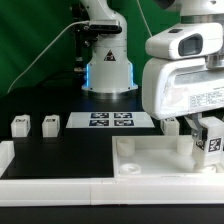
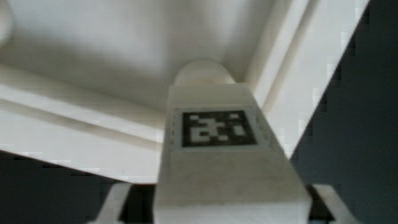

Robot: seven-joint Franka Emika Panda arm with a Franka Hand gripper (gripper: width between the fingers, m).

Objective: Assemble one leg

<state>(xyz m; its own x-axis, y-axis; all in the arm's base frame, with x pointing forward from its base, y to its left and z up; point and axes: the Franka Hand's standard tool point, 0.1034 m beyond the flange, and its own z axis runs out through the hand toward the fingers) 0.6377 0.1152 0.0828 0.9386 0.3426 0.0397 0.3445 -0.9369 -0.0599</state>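
My gripper point(image 1: 203, 150) is shut on a white leg point(image 1: 212, 141) with a black-and-white tag, held at the exterior view's right, just over the large white tray-like part point(image 1: 150, 160). In the wrist view the held leg point(image 2: 217, 140) runs from between my fingers point(image 2: 125, 205) toward the tray's raised rim and corner point(image 2: 294, 55); whether its tip touches the tray I cannot tell. Two more legs point(image 1: 19, 124) point(image 1: 50, 123) stand on the black table at the exterior view's left.
The marker board point(image 1: 110, 121) lies at the middle back in front of the robot base point(image 1: 108, 60). A long white rail point(image 1: 45, 178) runs along the front edge at the exterior view's left.
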